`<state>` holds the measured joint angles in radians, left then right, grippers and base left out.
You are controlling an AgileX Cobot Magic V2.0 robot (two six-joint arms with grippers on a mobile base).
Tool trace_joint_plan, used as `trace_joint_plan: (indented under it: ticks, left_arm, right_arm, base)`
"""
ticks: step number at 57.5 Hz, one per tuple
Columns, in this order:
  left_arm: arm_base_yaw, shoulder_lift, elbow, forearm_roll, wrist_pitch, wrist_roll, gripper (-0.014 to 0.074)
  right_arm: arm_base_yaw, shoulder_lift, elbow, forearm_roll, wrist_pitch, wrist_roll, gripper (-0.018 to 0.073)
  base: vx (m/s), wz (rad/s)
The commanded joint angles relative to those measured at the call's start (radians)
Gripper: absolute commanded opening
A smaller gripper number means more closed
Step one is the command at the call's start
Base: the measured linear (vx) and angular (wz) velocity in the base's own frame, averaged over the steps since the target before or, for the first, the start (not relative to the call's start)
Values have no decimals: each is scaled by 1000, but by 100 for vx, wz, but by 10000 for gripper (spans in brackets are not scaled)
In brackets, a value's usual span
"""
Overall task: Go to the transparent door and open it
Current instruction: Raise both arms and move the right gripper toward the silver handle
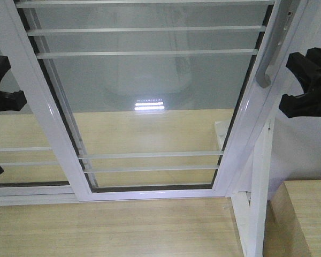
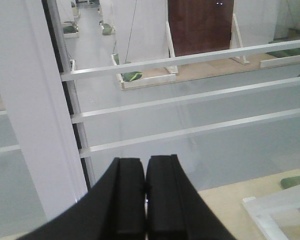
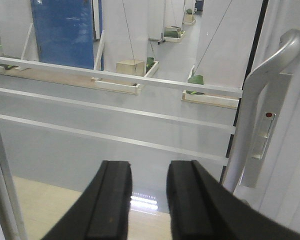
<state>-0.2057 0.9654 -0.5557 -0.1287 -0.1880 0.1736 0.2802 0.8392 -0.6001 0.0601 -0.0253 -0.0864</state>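
The transparent door [image 1: 245, 124] fills the front view: clear glass in a glossy white frame with thin white bars across it. Its grey curved handle [image 1: 268, 68] runs along the right stile, and in the right wrist view the handle [image 3: 264, 95] stands above a lock plate [image 3: 260, 147]. My right gripper [image 3: 149, 170] is open and empty, facing the glass just left of the handle. From the front, the right gripper [image 1: 287, 81] hangs just right of the handle. My left gripper [image 2: 146, 165] is shut on nothing, close to the door's left stile [image 2: 30, 110]. In the front view, the left gripper [image 1: 8, 99] shows at the left edge.
A second white-framed glass panel [image 1: 21, 155] overlaps on the left. A white post [image 1: 259, 203] and a light wooden box [image 1: 305, 214] stand at lower right. Pale wood flooring [image 1: 107, 230] lies below. Through the glass are white partitions, a brown panel [image 2: 200, 20] and a blue panel [image 3: 65, 30].
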Motion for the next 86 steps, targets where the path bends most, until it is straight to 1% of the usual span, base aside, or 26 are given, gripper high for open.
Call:
trace_joint_plan:
  ticks: [1,7,16,28,40,45,49,54,59,62,67,72,78,86]
  left_arm:
    - [-4,-16,-37,-8,-82,-4,279]
    - [-4,-16,-37,-8,-82,-4,332]
    - [-4,-14,-37,-8,-93,-3,378]
    - [-3,-14,-37,-8,-128,-3,380]
    - [-3,-14,-37,-9,-81,-3,380]
    - [-3,-14,-37,-9,-69,-3,380]
    - [-3,-14,-37,-9,-62,-3,380]
    - [-3,-14,-37,-9,-60,-3,380]
    - [-3,-14,-37,-9,-60,-3,380]
    - [-3,-14,-37,-9,-60,-3,380]
    - [-3,-14,-37,-9,-60,-3,380]
    - [-3,-14,-37,-9,-60,-3,380]
    - [-3,-14,-37,-9,-60,-3,380]
    - [-3,-14,-37,-9,-60,-3,380]
  right_arm:
    - [-3,-4,-36,0,-85,0,384]
    - [-3,-4,-36,0,-85,0,417]
    - [-3,-4,-36,0,-86,0,417]
    - [-3,-4,-36,-1,-108,-21,417]
    - [-4,29,-36,4,-173,-89,417]
    - [-4,51,-36,9,-212,-99,417]
    - [-8,76,-36,40,-245,-109,417]
    - [-47,108,-36,75,-279,-112,417]
    - [-121,145,-37,123,-300,-104,417]
    - [-151,162,-44,138,-290,-104,417]
    - [-209,198,-55,133,-284,-104,417]
    - [-251,243,-74,128,-285,-104,417]
    - [-292,300,-109,128,-288,-104,417]
    - [-323,389,-178,127,-310,-104,417]
  base:
    - [0,0]
    - [0,0]
    - [0,0]
    - [0,0]
    - [0,0]
    - [0,0]
    - [0,0]
    - [0,0]
    - [0,0]
    - [0,0]
    - [0,0]
    - [0,0]
    - [0,0]
    - [0,0]
